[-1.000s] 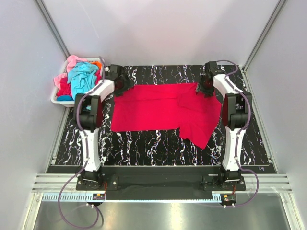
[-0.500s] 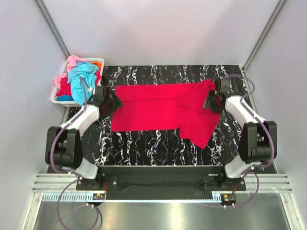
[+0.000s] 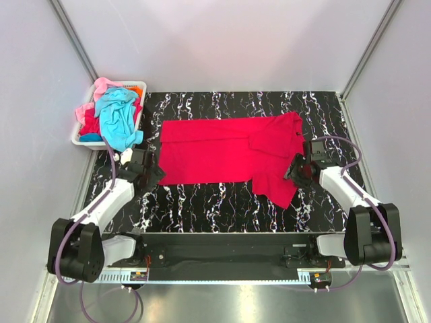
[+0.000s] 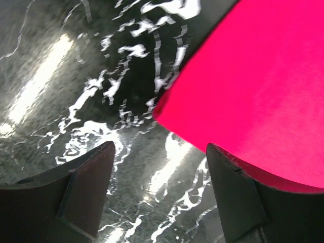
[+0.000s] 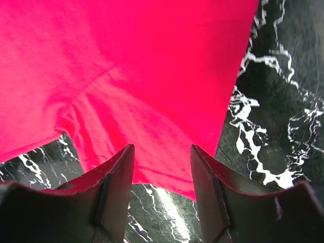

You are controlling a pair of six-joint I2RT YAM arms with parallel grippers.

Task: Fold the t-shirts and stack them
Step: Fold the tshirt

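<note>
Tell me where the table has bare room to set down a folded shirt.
Widest: the near strip of table, between the red shirt and the near edge. A thinner strip runs behind the shirt. Crowded: the shirt's near corners, where the left gripper and right gripper sit.

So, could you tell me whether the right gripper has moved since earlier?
Yes. The right gripper has drawn back from the far edge of the table toward the near edge.

I can read no lettering, label, brand or number anywhere, neither on the crimson t-shirt (image 3: 222, 151) nor around it.
</note>
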